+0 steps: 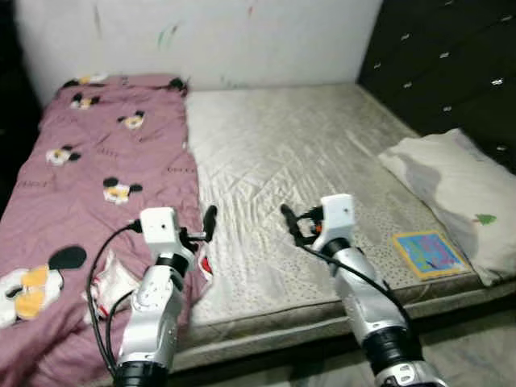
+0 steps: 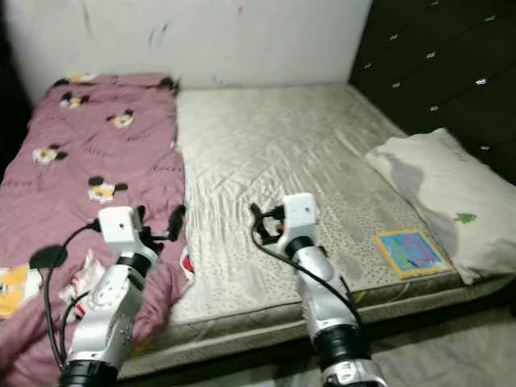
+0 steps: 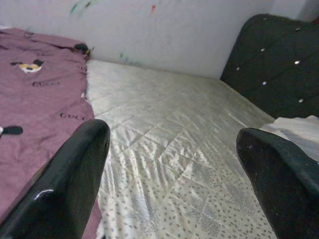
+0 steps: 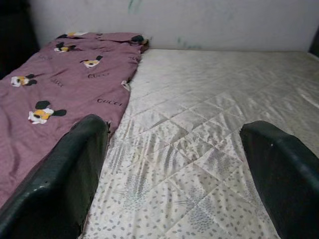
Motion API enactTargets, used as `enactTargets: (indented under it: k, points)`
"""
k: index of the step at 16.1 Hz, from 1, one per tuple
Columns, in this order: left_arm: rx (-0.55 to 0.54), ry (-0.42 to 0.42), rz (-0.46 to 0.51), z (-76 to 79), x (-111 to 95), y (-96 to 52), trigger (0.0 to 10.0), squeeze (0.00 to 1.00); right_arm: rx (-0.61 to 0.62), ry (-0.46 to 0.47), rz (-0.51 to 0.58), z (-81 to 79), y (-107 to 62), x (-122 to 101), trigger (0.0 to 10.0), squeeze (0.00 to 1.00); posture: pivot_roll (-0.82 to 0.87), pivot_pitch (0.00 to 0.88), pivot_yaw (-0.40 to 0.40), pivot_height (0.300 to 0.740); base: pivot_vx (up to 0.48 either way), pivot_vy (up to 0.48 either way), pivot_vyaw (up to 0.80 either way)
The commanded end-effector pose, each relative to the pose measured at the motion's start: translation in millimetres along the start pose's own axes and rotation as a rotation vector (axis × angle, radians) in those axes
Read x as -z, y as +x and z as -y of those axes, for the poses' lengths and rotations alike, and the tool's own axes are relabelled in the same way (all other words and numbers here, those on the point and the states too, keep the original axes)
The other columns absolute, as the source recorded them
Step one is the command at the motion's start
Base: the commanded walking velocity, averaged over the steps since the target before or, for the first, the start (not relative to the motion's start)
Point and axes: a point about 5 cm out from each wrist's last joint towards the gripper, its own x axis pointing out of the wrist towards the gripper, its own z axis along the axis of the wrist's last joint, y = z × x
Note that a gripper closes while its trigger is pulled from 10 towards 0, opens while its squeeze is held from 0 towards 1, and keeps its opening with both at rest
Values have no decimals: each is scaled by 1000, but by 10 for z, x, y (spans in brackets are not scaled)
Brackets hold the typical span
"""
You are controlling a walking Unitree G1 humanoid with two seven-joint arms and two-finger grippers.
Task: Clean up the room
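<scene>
A: Head views first. What lies on the bed?

B: A bare quilted mattress (image 1: 298,169) with a mauve blanket (image 1: 97,185), printed with cartoon mice, spread over its left part. A pillow (image 1: 455,197) sits at the right edge by the dark headboard (image 1: 451,64), and a small colourful book (image 1: 429,253) lies just beside the pillow, near the front edge.

A: And the grippers?

B: Both arms reach forward over the front edge. The left gripper (image 1: 201,226) hovers above the blanket's right border, where cloth meets mattress. The right gripper (image 1: 292,224) hangs over bare mattress, with the book to its right and well apart from it. A wall (image 1: 242,40) with paint smudges stands behind.

A: Left wrist view?

B: Its two black fingers (image 3: 65,184) stand wide apart, nothing between them. The blanket (image 3: 35,94) lies past one finger, mattress (image 3: 174,134) runs between them, and the headboard (image 3: 274,64) and a bit of pillow (image 3: 299,127) show past the other.

A: Right wrist view?

B: Fingers (image 4: 60,174) likewise spread and empty. The blanket (image 4: 65,84) reaches along one side, its edge just by that finger; quilted mattress (image 4: 209,114) stretches ahead to the wall (image 4: 199,20).
</scene>
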Motion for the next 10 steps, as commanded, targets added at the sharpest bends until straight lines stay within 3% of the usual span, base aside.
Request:
enactTargets:
  k: [1,10]
  points:
    - [-24,7,4,-81,-32,-3,10000,0,-24,-2,21,-94,49,-66,10000,0,50,0,-53,740,0,480,0]
    - [-53,-6,5,-122,-44,20,10000,0,-11,-4,20,-85,55,-65,10000,0,43,0,-46,740,0,480,0]
